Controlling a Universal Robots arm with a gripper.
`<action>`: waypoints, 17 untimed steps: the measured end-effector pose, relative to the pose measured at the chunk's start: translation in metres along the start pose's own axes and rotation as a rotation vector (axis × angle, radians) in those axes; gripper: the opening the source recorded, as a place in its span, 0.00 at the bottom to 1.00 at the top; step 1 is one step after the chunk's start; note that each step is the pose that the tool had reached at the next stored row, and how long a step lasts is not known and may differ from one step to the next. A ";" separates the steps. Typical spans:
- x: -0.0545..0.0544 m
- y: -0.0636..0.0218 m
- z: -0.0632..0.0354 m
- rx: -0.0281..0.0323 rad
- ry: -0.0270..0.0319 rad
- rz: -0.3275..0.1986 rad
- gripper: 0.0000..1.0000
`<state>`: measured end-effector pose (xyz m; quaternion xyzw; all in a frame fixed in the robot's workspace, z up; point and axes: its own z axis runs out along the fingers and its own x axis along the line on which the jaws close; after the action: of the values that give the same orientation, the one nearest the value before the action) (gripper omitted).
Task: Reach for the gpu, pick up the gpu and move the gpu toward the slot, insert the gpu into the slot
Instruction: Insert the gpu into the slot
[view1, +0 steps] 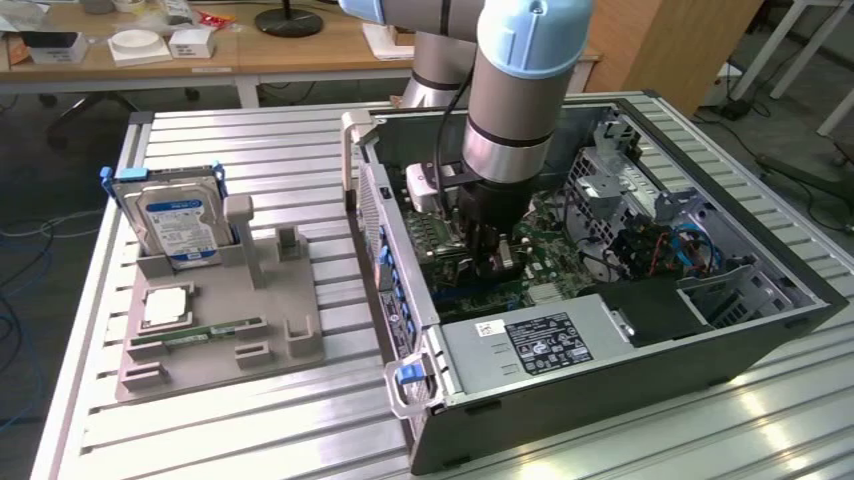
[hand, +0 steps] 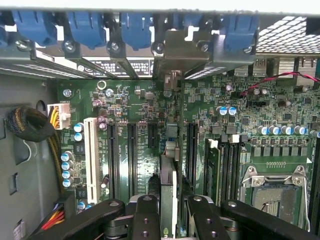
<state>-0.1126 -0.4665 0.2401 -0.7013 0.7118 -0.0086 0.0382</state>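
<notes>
The black claw pinches the thin green gpu card edge-on above the green motherboard; label text is unreadable.

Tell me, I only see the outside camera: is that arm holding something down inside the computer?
Observer: Yes. In the wrist view the gripper is closed on a thin card, seen edge-on.
Operator: Is it plugged in?
Observer: I cannot tell. It stands upright over the green board, among the long black slots.
Operator: Anything else down there?
Observer: A square silver socket, empty, sits on the board off to one side of the card.
</notes>
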 end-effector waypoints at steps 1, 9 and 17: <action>0.000 0.0000 0.0001 0.0001 -0.0001 0.000 0.26; 0.000 0.0003 -0.0044 0.0004 -0.0007 0.000 0.26; -0.001 0.0004 -0.0039 -0.0001 -0.0013 -0.009 0.26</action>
<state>-0.1132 -0.4659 0.2440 -0.7045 0.7087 -0.0083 0.0386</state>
